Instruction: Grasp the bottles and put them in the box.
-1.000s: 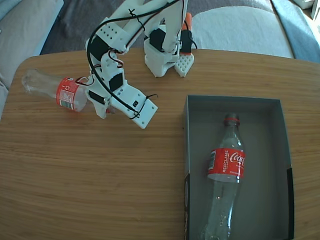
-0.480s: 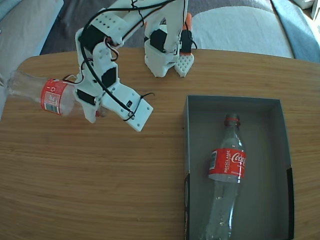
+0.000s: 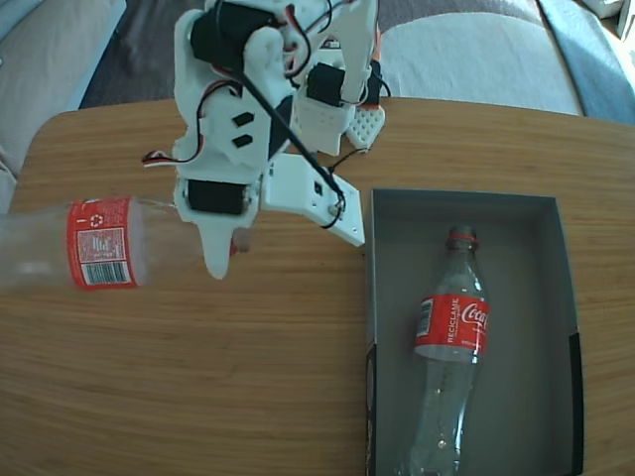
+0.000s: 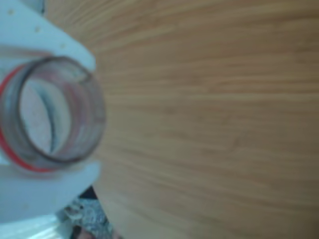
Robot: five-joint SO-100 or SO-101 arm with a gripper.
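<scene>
In the fixed view the gripper [image 3: 226,238] pinches the neck of a clear, capless Coca-Cola bottle [image 3: 84,245], which lies horizontal above the wooden table [image 3: 198,377] with its base towards nine o'clock and cut off by the frame edge; its red wrap label shows the white barcode panel. The wrist view looks straight into that bottle's open mouth [image 4: 50,112], a blurred ring with a red neck band, between the white fingers [image 4: 45,194]. A second bottle [image 3: 448,347] lies in the dark grey box [image 3: 556,213] at four o'clock of the gripper, neck towards twelve, logo up.
</scene>
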